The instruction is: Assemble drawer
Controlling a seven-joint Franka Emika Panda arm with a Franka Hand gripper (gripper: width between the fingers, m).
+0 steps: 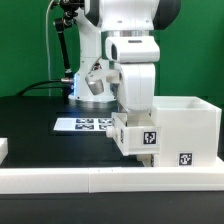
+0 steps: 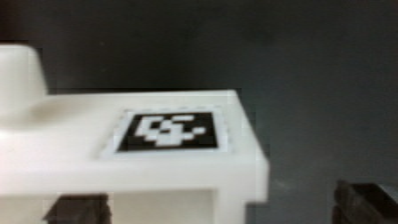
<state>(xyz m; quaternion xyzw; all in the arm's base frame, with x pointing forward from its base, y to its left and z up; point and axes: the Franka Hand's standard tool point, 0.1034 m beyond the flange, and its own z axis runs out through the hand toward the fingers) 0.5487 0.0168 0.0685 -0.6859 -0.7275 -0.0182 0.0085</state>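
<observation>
The tall white hollow casing [image 1: 188,125] stands at the exterior view's right, with a tag low on its front. A low white tray [image 1: 136,136] with a tag sits against the casing's left side. In the wrist view the tray [image 2: 107,165] fills the lower part, with its tag [image 2: 175,132] on its upright front and a rounded white stub [image 2: 18,65] at one end. My gripper [image 1: 134,116] is right above the tray. In the wrist view my gripper [image 2: 217,205] is open. One dark fingertip [image 2: 71,208] lies over the tray and the other stands clear beside it. A second tray is not identifiable.
The long low white rail [image 1: 100,180] runs along the front edge. The marker board [image 1: 85,124] lies flat on the black table left of the tray. A small white part [image 1: 3,149] shows at the far left edge. The arm's base [image 1: 92,90] stands behind.
</observation>
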